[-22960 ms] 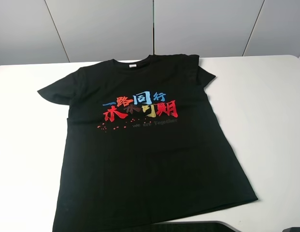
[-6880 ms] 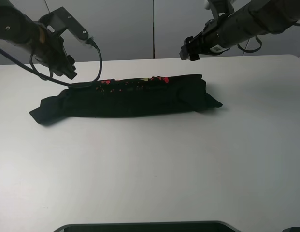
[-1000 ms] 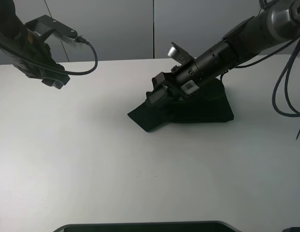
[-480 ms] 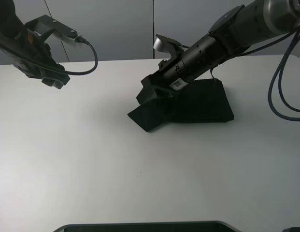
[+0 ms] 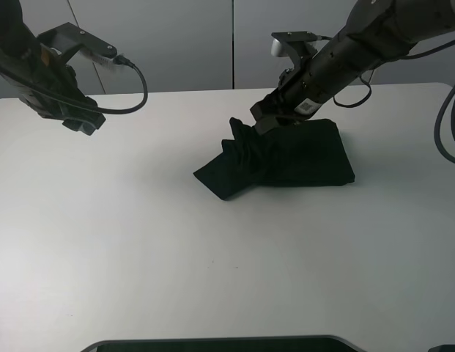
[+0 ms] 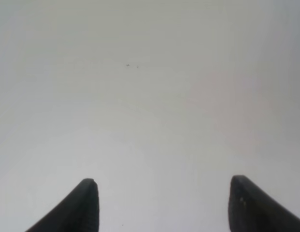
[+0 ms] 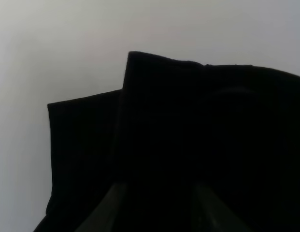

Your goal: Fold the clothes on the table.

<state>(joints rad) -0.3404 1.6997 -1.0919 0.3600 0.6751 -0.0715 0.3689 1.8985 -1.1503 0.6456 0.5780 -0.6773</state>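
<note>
The black T-shirt [image 5: 300, 158] lies folded into a thick bundle right of the table's middle, with a loose corner [image 5: 216, 176] sticking out to the left. My right gripper [image 5: 258, 123] is at the bundle's back left and shut on a raised, bunched fold of the shirt. In the right wrist view the black cloth [image 7: 188, 125] fills the frame between the fingers [image 7: 113, 205]. My left gripper [image 5: 84, 125] hangs above the bare table at the far left, well away from the shirt. In the left wrist view it [image 6: 164, 193] is open and empty.
The white table [image 5: 176, 257] stretches wide in front and to the left of the shirt. A dark flat object [image 5: 212, 343] sits at the front edge. A black cable [image 5: 135, 88] loops off the left arm. Grey wall panels stand behind.
My right gripper has risen and moved right and back, drawing the shirt's left fold up into a bunch. The left arm has not moved.
</note>
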